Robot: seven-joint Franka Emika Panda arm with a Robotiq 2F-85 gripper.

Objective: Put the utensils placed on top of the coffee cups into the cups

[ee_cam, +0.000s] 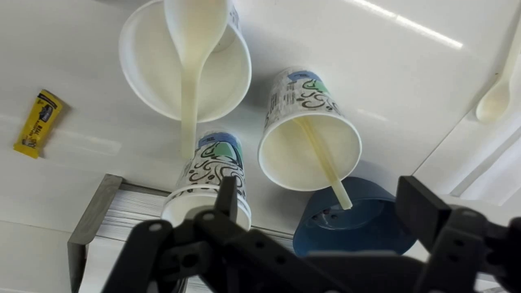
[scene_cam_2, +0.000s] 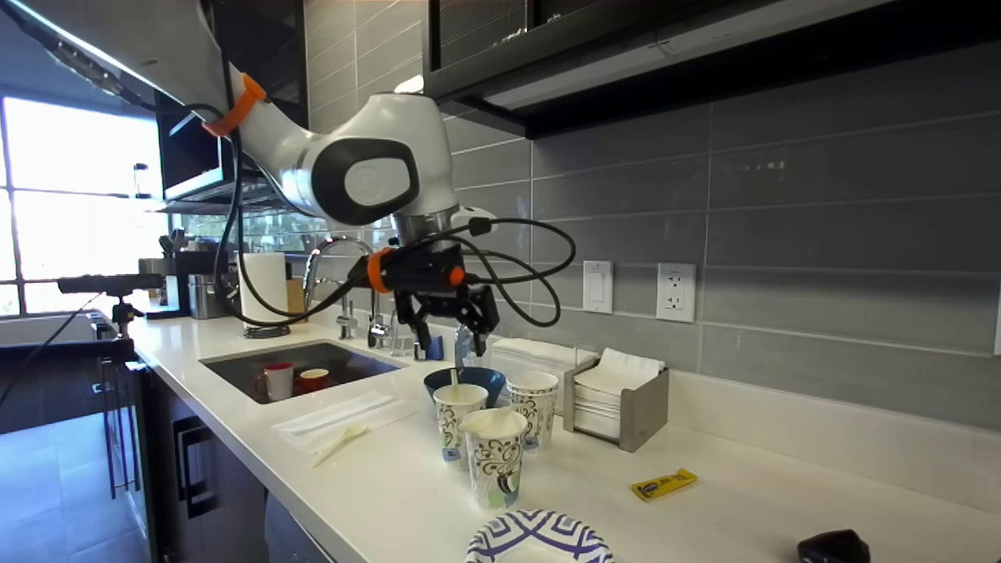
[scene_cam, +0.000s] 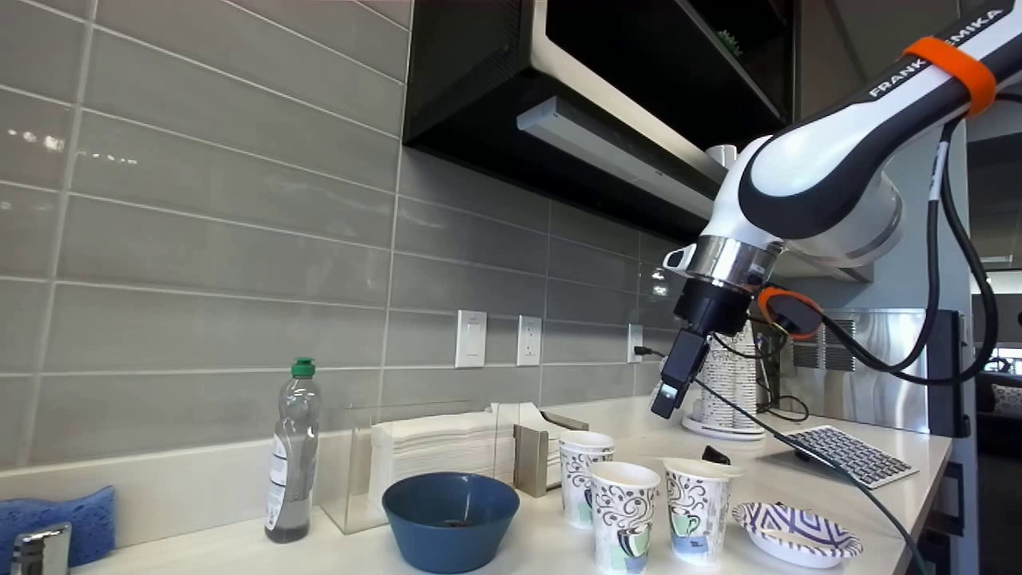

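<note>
A pale spoon (ee_cam: pixel 189 69) lies across the rim of a patterned white coffee cup (scene_cam_2: pixel 496 469), its handle reaching past the edge. In a second cup (ee_cam: pixel 311 152) another utensil (ee_cam: pixel 325 160) leans inside, its handle end sticking out over the rim. Two nested cups (scene_cam_2: pixel 536 403) stand beside these, partly hidden by a gripper finger in the wrist view. My gripper (ee_cam: pixel 325 199) is open, pads wide apart, gripping nothing. In both exterior views it hangs above the level of the cups, apart from them.
A dark-blue bowl (scene_cam: pixel 449 519) sits close to the cups, by the napkin holder (scene_cam_2: pixel 618 403). A patterned dish (scene_cam: pixel 798 533), a yellow packet (scene_cam_2: pixel 663 485) and a loose spoon (scene_cam_2: pixel 340 442) lie around them. Cabinets (scene_cam: pixel 607 96) overhang the counter; the sink (scene_cam_2: pixel 301 367) is further along.
</note>
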